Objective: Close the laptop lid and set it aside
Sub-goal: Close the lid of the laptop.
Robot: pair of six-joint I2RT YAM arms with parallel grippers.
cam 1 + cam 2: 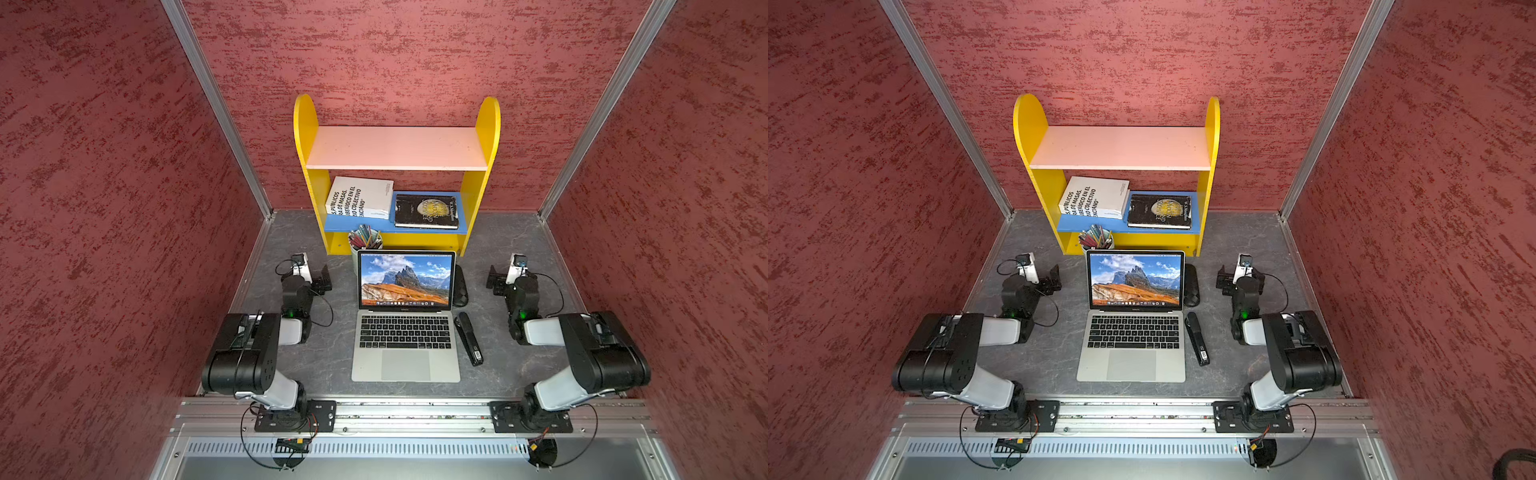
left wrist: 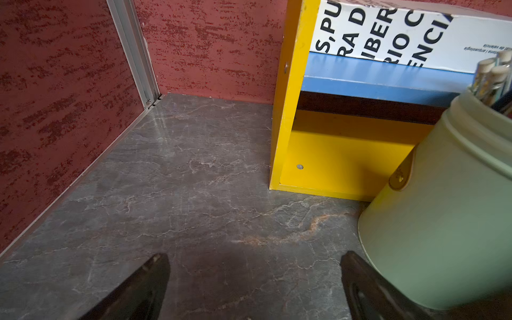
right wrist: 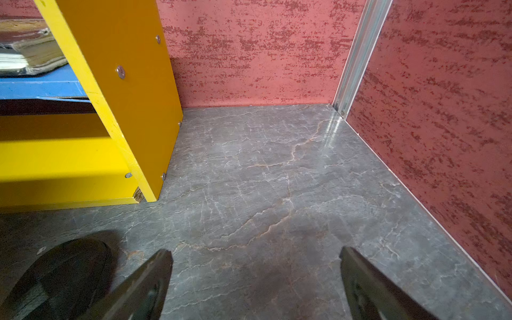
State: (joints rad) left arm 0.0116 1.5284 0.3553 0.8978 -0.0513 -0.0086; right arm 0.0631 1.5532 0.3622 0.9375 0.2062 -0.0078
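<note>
The silver-grey laptop (image 1: 405, 365) (image 1: 1130, 365) lies in the middle of the grey table, seen in both top views. Its lid (image 1: 406, 279) (image 1: 1136, 279) stands upright and open, with a mountain picture on the screen. My left gripper (image 1: 322, 282) (image 2: 255, 256) hovers left of the lid, apart from it, open over bare table. On the other side of the lid my right gripper (image 1: 494, 282) (image 3: 256, 250) is open too, with nothing between its fingers. Neither wrist view shows the laptop.
A yellow shelf (image 1: 305, 145) stands behind the laptop with a white book (image 1: 359, 197) and a black book (image 1: 426, 211). A pencil cup (image 1: 365, 240) (image 2: 443, 207) sits behind the lid's left corner. A black glasses case and a black oblong device (image 1: 468, 338) lie right of the laptop.
</note>
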